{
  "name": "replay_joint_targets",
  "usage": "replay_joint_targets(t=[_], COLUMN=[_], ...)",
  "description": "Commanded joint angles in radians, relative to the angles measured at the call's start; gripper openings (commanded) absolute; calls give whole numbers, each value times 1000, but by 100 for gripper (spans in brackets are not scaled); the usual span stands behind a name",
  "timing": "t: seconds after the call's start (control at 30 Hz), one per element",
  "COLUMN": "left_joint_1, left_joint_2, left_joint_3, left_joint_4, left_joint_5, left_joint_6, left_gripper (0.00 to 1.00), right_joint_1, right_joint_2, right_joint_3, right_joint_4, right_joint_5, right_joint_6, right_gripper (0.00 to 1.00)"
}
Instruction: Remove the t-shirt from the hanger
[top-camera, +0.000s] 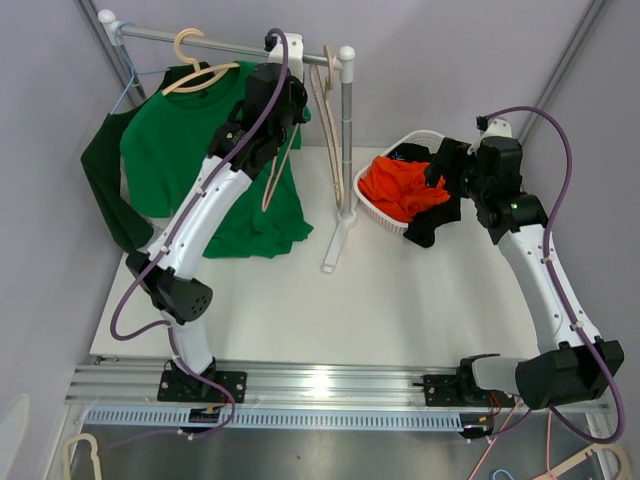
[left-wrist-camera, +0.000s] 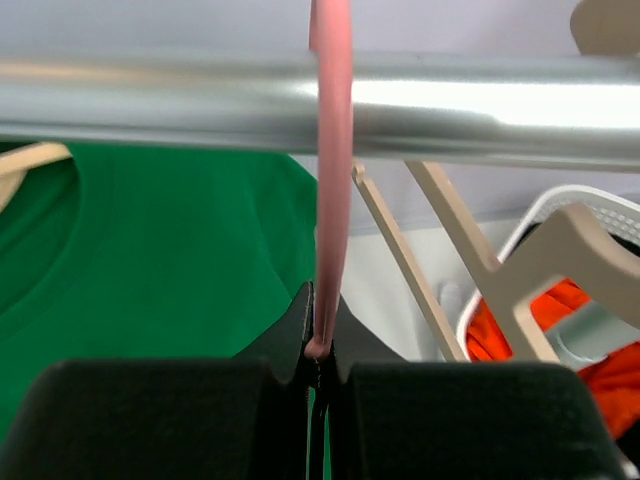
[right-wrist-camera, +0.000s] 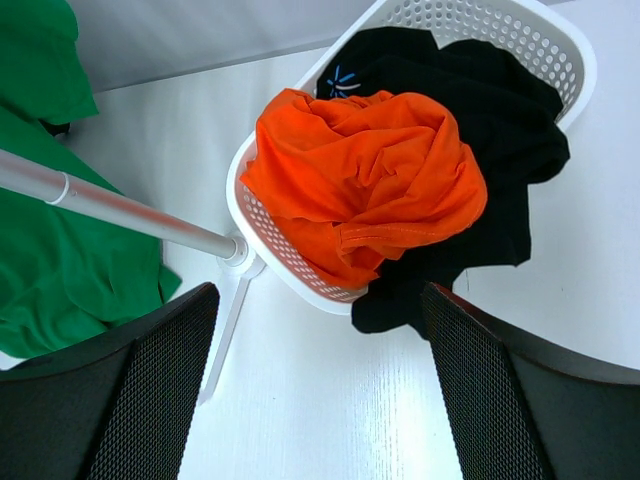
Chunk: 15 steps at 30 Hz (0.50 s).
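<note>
- The white table (top-camera: 400, 300) has a smooth, matt top. It is bare across the middle and near side.
- Pale grey wall panels (top-camera: 450, 60) close in the back and both sides of the table.
- An aluminium track (top-camera: 330, 385) runs along the near edge, and the 2 arm bases are bolted to it.
- A metal clothes rail (top-camera: 230, 45) spans the rear left. At its right end it is carried by an upright post (top-camera: 347, 140), whose foot sits on the tabletop.
- The green t-shirt (top-camera: 165, 150) hangs on a beige hanger (top-camera: 200, 75) hooked over the left part of the rail. It drapes down over the rear left of the table.
- A dark green garment (top-camera: 105, 190) hangs just left of the t-shirt, partly behind it.
- A bare beige hanger hangs near the rail's right end.
- The left gripper (left-wrist-camera: 320, 350) is raised just below the rail, in front of the t-shirt. Its jaws are pinched tight on the thin bar of a pink hanger (left-wrist-camera: 330, 200), which rises across the rail.
- The right gripper (right-wrist-camera: 315, 390) hovers above the table with its fingers (right-wrist-camera: 110, 400) spread wide and nothing between them.
- A white basket (right-wrist-camera: 560, 50) stands on the right rear of the table, near the post's foot.
- The basket holds a crumpled orange garment (right-wrist-camera: 370, 170). A black garment (right-wrist-camera: 500, 150) spills over its rim onto the table.
</note>
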Motion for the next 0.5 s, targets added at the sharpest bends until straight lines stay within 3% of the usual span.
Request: replay_joint_targets(t=[0.0, 0.2, 0.47], left_joint_1=[-11, -25, -24], left_joint_2=[-58, -99, -21], left_joint_3=[47, -17, 58], left_joint_4=[-84, -5, 82], left_joint_5=[83, -10, -112], left_joint_6=[-103, -50, 102], left_gripper=[1, 1, 1], right_joint_1=[1, 3, 3], right_joint_2=[-15, -27, -34], right_joint_3=[2, -12, -14], right_joint_4=[49, 50, 44], right_joint_5=[-6, -37, -38], right_joint_6=[13, 19, 10], right_gripper=[87, 87, 87])
